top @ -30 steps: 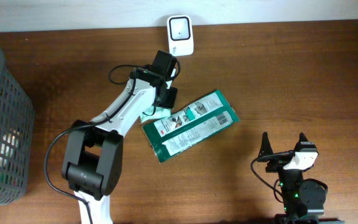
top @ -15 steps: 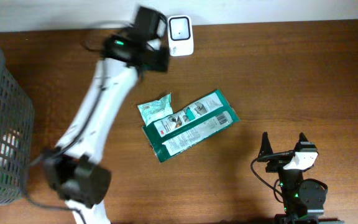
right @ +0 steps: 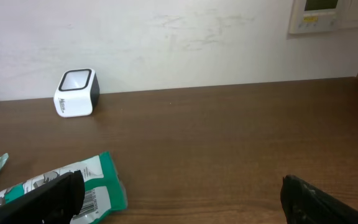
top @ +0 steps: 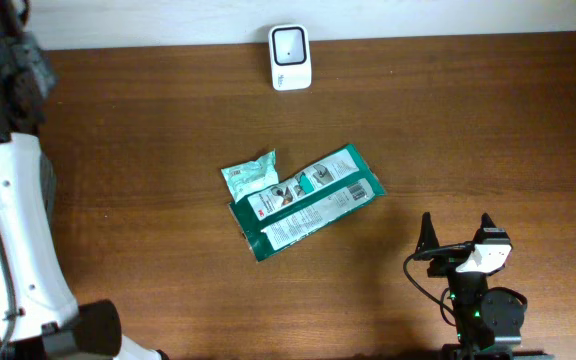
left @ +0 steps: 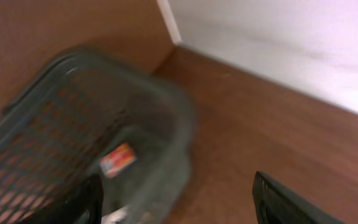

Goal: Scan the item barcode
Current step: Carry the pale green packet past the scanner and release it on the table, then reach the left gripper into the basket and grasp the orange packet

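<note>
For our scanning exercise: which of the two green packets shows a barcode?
The large dark-green packet: its barcode faces up near one end. The small pale packet shows none.

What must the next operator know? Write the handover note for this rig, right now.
Left claw: open, empty, over the grey basket at the left end of the table; that view is blurred.
Right claw: open, empty, parked near right.
Things: green packet lies flat mid-table, barcode face up; small pale packet lies against its left end; scanner stands at the far edge, apart from both.
Done: cannot tell whether either packet was scanned.
Left: probably take an item from the basket and show its barcode to the scanner.
</note>
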`<action>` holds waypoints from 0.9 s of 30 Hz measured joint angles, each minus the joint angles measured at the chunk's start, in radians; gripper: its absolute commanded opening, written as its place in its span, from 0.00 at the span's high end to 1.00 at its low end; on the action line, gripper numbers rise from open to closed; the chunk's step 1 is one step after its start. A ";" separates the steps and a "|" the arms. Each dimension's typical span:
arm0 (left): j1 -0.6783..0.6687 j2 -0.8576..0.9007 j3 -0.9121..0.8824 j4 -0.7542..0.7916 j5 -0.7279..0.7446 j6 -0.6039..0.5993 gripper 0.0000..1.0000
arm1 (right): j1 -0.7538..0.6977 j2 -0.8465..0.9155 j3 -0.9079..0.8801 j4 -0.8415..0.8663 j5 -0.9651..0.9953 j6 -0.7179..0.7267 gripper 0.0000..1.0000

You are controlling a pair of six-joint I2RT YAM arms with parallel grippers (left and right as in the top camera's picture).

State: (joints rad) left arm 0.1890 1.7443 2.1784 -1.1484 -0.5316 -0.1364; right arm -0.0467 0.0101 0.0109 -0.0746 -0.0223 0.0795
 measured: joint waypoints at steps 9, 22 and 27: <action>0.087 0.078 -0.002 -0.023 -0.131 -0.015 0.21 | 0.000 0.000 0.000 0.000 0.000 0.000 0.02; 0.293 0.160 -0.023 -0.032 0.068 -0.054 0.14 | 0.000 0.000 0.000 0.000 0.000 0.000 0.02; 0.414 0.159 -0.050 0.019 0.269 -0.034 0.15 | 0.000 0.000 0.000 0.000 0.000 0.000 0.02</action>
State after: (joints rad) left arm 0.6029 1.9038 2.1281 -1.1297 -0.2623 -0.1699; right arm -0.0467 0.0101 0.0109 -0.0746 -0.0223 0.0799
